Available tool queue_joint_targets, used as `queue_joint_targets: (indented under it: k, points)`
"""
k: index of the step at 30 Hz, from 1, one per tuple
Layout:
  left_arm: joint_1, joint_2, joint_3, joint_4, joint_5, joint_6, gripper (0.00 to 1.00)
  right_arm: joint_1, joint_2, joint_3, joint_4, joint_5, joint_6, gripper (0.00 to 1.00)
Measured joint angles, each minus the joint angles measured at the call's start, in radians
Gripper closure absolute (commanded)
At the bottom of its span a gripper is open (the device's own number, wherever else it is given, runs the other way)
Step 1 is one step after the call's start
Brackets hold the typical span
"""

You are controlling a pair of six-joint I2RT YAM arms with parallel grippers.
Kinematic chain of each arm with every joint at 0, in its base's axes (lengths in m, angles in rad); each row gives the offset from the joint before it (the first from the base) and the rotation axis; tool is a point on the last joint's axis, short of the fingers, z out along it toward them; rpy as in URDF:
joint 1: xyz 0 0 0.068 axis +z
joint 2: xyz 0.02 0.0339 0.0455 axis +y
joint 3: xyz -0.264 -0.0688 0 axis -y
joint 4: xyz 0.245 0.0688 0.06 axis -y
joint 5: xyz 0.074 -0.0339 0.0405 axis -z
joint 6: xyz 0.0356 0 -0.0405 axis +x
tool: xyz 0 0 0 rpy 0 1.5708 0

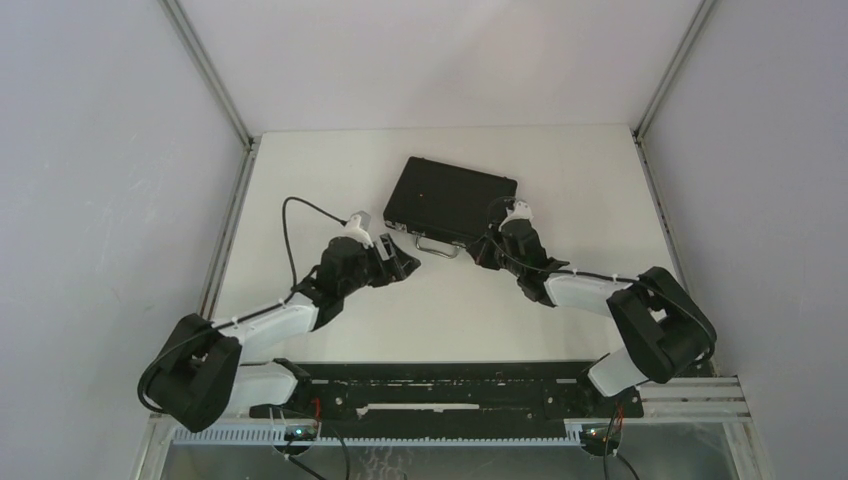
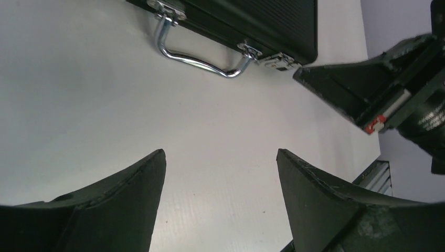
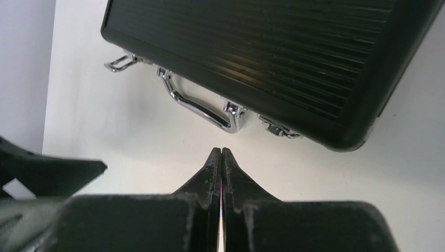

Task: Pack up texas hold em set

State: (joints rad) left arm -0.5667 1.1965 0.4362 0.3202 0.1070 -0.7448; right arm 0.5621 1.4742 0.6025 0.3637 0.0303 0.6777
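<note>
Before the closed black ribbed briefcase (image 1: 450, 198), the left pincer (image 2: 221, 157) gapes empty and the right pincer (image 3: 221, 152) is pressed together on nothing.

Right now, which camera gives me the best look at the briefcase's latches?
The right wrist view: both silver latches show close up on the closed black briefcase, either side of the handle. The left wrist view catches only one latch; the top view shows them too small to judge.

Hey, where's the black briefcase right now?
In the top view the closed black briefcase lies flat on the table, toward its far middle, silver handle on the near side, just beyond the open left tool and the shut right tool.
</note>
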Motion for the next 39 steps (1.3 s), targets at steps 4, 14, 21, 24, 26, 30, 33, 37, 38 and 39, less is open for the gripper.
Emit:
queue_joint_targets:
  k: [4,14,21,24,26,30,33,37,38,39]
  points:
    - [0.066,0.071,0.058,0.01,0.031,-0.025,0.4,-0.006,0.035,0.009,0.015,-0.053,0.0,1.0]
    - [0.201,0.239,0.319,0.064,0.101,-0.047,0.93,-0.031,0.083,0.014,0.027,-0.124,0.002,1.0]
    - [0.208,0.452,0.38,0.073,0.162,-0.072,1.0,-0.043,0.083,0.014,0.025,-0.144,0.002,1.0]
    - [0.208,0.507,0.38,0.047,0.158,-0.078,1.0,-0.05,0.083,0.013,0.026,-0.145,0.004,1.0]
    - [0.208,0.522,0.38,0.023,0.15,-0.078,1.0,-0.052,0.083,0.011,0.027,-0.145,0.005,1.0]
    - [0.208,0.525,0.38,0.01,0.134,-0.078,1.0,-0.052,0.083,-0.002,0.029,-0.145,0.007,1.0]
    - [0.213,0.525,0.38,0.006,0.132,-0.079,1.0,-0.052,0.083,-0.008,0.029,-0.145,0.008,1.0]
    - [0.226,0.536,0.39,-0.006,0.133,-0.08,1.0,-0.052,0.083,-0.008,0.029,-0.145,0.008,1.0]
    - [0.232,0.543,0.395,-0.008,0.139,-0.088,1.0,-0.052,0.083,-0.009,0.03,-0.145,0.008,1.0]
    - [0.241,0.552,0.399,-0.006,0.158,-0.103,1.0,-0.052,0.083,-0.009,0.03,-0.145,0.008,1.0]
